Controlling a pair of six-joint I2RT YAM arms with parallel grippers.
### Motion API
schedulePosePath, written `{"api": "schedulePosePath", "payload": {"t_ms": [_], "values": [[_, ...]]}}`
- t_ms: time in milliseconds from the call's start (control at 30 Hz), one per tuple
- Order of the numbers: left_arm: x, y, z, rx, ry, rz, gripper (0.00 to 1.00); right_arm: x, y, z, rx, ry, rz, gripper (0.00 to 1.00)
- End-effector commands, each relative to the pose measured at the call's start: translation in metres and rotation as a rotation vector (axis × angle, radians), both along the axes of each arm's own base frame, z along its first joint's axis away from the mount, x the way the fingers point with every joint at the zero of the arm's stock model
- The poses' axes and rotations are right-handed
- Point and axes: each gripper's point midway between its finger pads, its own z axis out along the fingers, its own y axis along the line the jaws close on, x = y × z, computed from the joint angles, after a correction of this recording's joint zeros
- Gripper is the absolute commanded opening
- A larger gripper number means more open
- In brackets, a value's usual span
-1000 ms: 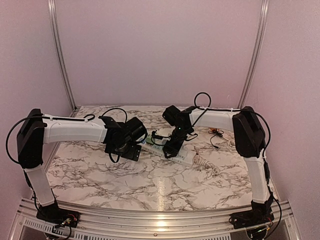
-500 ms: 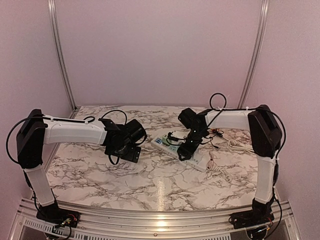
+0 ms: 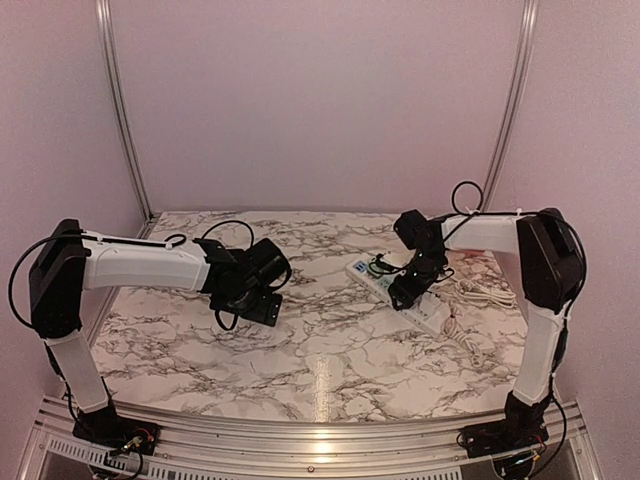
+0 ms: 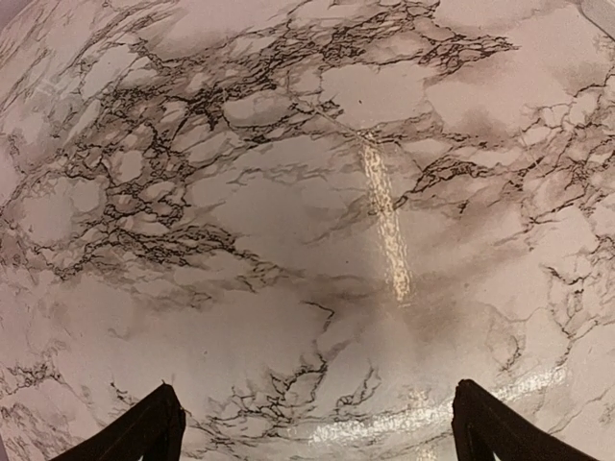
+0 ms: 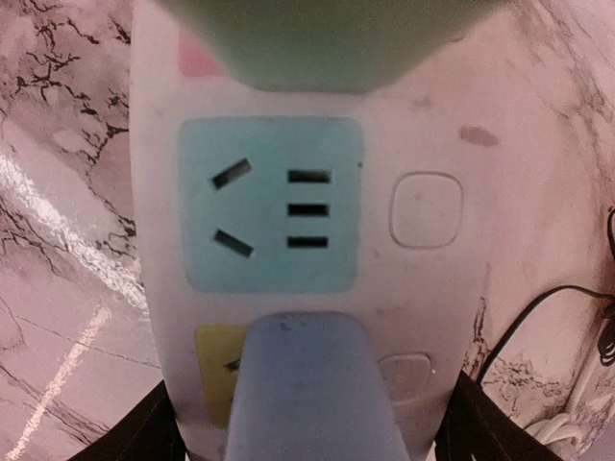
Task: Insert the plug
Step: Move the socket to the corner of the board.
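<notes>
A white power strip (image 5: 423, 125) fills the right wrist view. My right gripper (image 5: 307, 423) is shut across its width, with a dark finger (image 5: 144, 432) at each long side. A pale blue plug (image 5: 307, 384) stands over the yellow socket (image 5: 213, 379) between the fingers. A green plug (image 5: 317, 38) sits at the pink socket at the far end. The teal socket (image 5: 271, 206) in the middle is bare. In the top view the strip (image 3: 432, 318) lies at the right under the right gripper (image 3: 405, 290). My left gripper (image 4: 312, 432) hangs open over bare marble left of centre (image 3: 250, 300).
A white cord (image 3: 480, 292) trails from the strip towards the right wall, and a thin black cable (image 5: 538, 307) lies beside the strip. The marble table (image 3: 330, 350) is walled at the back and both sides.
My right arm has swung to the right and drawn the power strip with it from the table's centre to the right side. The left arm has hardly moved.
</notes>
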Motion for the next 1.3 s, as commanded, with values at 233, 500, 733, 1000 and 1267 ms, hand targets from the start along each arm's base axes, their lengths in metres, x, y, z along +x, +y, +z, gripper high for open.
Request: {"api": "schedulePosePath", "payload": {"t_ms": [233, 500, 733, 1000, 1267], "values": [[-0.001, 0.001, 0.008, -0.026, -0.009, -0.008, 0.99, 0.035, -0.058, -0.019, -0.147, -0.037, -0.035, 0.69], [0.0, -0.001, 0.009, -0.032, -0.007, -0.01, 0.99, 0.051, -0.077, -0.017, -0.189, -0.079, -0.08, 0.81], [-0.001, -0.001, 0.007, -0.035, -0.002, -0.006, 0.99, 0.056, -0.072, 0.006, -0.151, -0.132, -0.097, 0.98], [-0.001, -0.001, 0.007, -0.039, -0.004, -0.001, 0.99, 0.058, -0.038, 0.064, -0.087, -0.276, -0.059, 0.98], [0.0, -0.006, 0.005, -0.057, 0.005, -0.001, 0.99, 0.043, 0.002, 0.11, 0.008, -0.367, -0.022, 0.99]]}}
